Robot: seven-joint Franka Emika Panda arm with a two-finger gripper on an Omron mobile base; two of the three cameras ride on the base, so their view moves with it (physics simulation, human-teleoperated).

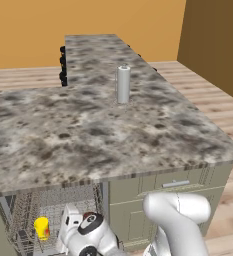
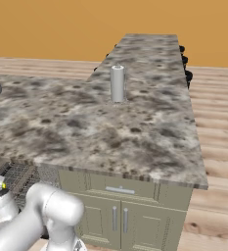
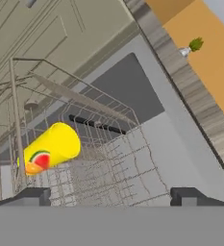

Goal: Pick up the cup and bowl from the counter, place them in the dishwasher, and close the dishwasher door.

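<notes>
Pincer (image 3: 111,196) agape (apparently empty), near racked cup (image 3: 51,147).

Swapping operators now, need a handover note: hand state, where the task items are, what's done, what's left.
Hand: open, holding nothing, low at the dishwasher, fingertips apart in front of the wire rack.
Cup: already in the rack, clear of the fingers.
Bowl: I can't spot it on the counter or in the rack; locate it first.
Grey capped cylinder: standing on the counter, not part of the job.
Done: cup loaded.
Left: find and load the bowl, then close the dishwasher door, which appears open.
</notes>
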